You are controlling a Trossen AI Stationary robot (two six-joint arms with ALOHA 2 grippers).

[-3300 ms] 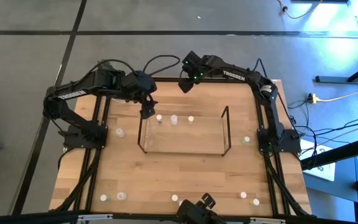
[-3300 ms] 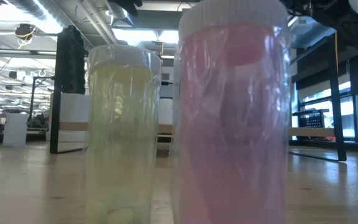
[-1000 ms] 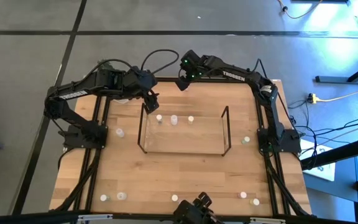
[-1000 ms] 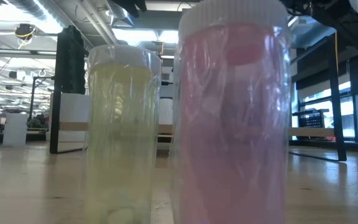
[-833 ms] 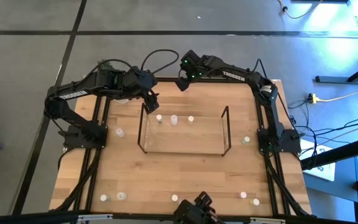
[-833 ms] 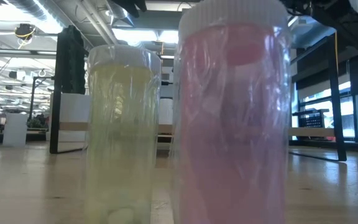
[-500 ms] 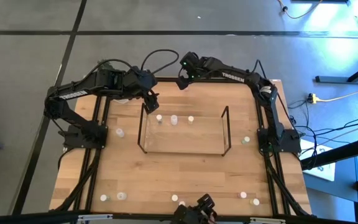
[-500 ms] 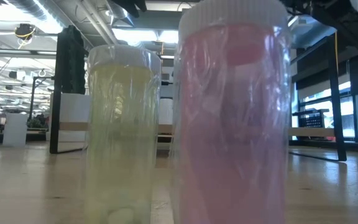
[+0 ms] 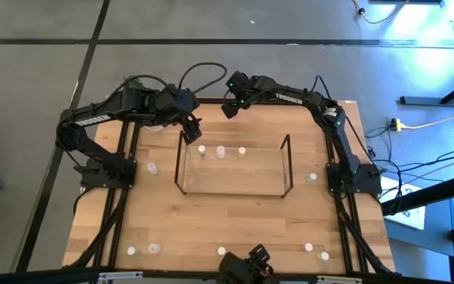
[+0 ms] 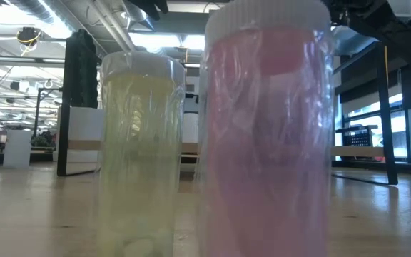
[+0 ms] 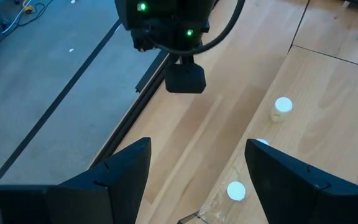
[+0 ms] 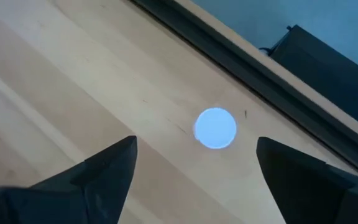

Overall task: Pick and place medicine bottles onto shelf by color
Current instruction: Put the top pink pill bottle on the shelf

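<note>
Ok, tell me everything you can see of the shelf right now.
The shelf is a clear, see-through rectangular rack with a thin dark wire frame and upright ends, standing on the wooden table toward its far side. Three small pale bottles stand in a row along its far edge. The left gripper is above its far left corner, fingers open; nothing grips it.

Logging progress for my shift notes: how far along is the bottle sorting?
Three bottles stand in the shelf. In hand: nothing; the left hand is open above the shelf's corner, and the right hand is open over a bottle at the table's far edge. Other bottles wait around the table.
</note>
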